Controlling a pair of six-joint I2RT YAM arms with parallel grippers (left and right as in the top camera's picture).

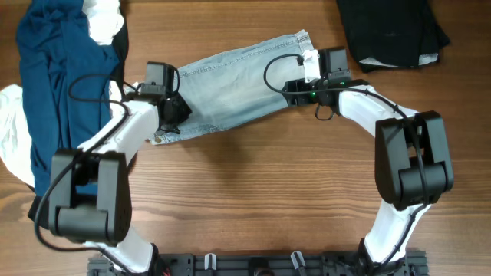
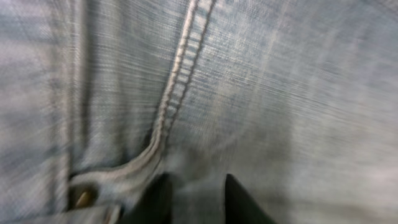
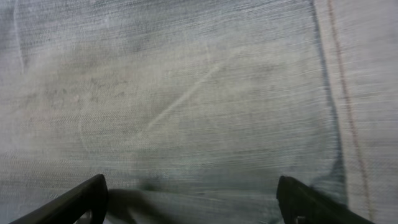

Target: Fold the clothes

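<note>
Overhead | denim shorts on wooden table | left end effector at shorts' left end, grip unclear | right end effector spread

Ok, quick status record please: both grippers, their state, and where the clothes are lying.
denim shorts: spread at table centre, slanted
left gripper: at shorts' left end, fingers slightly apart, grip unclear
right gripper: at shorts' right end, wide open
navy garment: heaped far left, white garment beside it
black garment: far right corner
</note>
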